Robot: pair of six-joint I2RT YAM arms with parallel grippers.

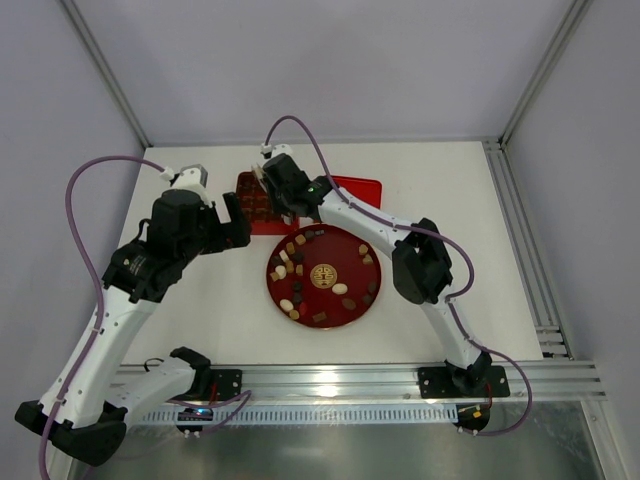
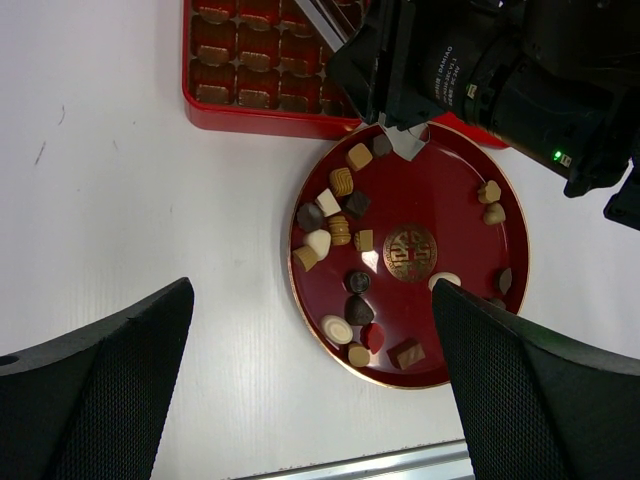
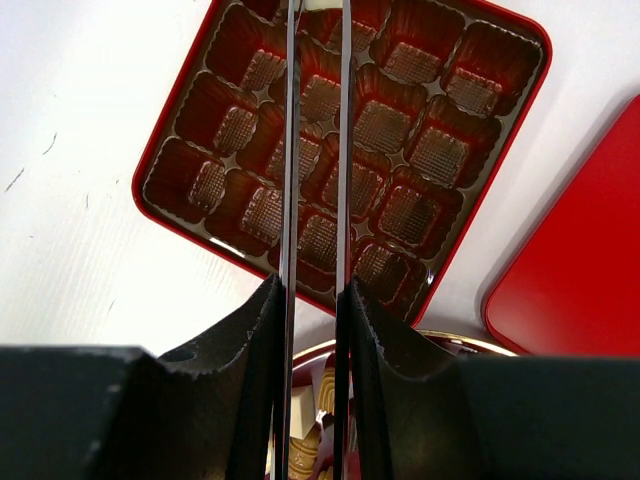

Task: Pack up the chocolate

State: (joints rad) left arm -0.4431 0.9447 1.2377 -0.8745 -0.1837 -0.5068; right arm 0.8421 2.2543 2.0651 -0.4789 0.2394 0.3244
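— Which way does the chocolate (image 2: 340, 182) lie from us?
— On the near side of our right tool (image 3: 315, 300); it is narrow, clamping tweezers (image 3: 291, 150) that point over the box (image 3: 175, 130); the pieces sit on the plate (image 2: 520, 250); our left tool (image 2: 312, 290) hangs wide and empty, beside it.

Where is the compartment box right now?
Top view: the box sits left of centre, just beyond the plate, with the lid on its right; the tongs in the right claw hang over it.
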